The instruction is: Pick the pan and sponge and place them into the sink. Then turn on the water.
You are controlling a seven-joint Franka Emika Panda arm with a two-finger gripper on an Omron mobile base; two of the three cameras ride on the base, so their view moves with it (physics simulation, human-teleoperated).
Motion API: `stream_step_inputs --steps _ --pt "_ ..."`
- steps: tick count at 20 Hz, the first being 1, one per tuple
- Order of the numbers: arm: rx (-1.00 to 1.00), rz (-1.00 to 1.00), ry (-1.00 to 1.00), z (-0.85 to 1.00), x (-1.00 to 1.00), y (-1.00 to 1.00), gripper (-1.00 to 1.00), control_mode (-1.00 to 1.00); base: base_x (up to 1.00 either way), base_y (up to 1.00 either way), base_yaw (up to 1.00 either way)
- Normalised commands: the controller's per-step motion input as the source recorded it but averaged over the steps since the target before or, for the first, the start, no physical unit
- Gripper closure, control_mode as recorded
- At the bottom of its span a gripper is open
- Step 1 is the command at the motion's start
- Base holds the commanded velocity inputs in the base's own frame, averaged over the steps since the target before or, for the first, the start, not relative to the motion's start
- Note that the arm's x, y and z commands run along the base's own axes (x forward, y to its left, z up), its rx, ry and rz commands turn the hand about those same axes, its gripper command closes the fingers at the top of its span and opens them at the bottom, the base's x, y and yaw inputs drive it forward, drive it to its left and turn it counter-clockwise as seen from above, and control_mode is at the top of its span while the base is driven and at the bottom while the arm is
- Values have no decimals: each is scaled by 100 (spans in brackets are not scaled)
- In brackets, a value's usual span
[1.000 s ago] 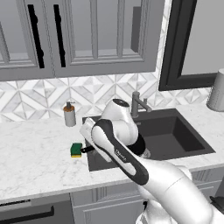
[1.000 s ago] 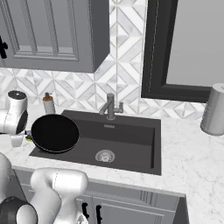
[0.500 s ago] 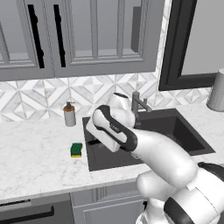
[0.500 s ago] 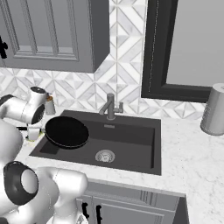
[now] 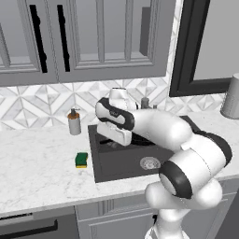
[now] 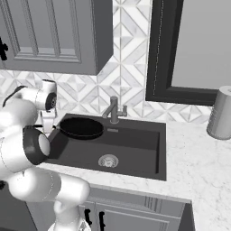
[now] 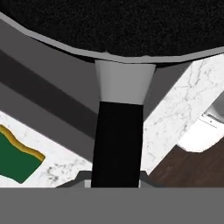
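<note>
One pan, black and round, hangs over the left end of the sink, above the basin floor. In the hand view its handle runs straight up from the bottom edge to the pan's rim, so the end effector is clenched on that handle; its fingertips themselves are hidden behind the handle.

One sponge, green on top with a yellow edge, lies on the white marble counter just left of the sink rim, apart from the pan. It also shows at the lower left of the hand view.

One sink, dark grey, one round silver drain near the middle of its floor. One grey faucet stands behind the basin at the wall.

One soap dispenser with a brown pump stands on the counter by the backsplash, left of the sink. One grey cylindrical canister stands on the counter well to the right of the sink.
</note>
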Motion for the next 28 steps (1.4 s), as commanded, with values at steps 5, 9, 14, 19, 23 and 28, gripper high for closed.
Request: stream_step_inputs --steps 5,9,14,19,23,28 --pt "-4 -2 1 -48 10 -32 100 -100 0 0 0" --pt "9 -3 -8 -68 0 -38 100 -100 0 0 0" --pt "10 -7 -20 -54 0 -47 100 -100 0 0 0" --pt "-2 -9 -22 -26 23 -19 100 -100 0 0 0" --pt "-13 0 -6 -31 56 0 100 -100 0 0 0" --pt "-1 0 12 -27 62 -2 100 -100 0 0 0"
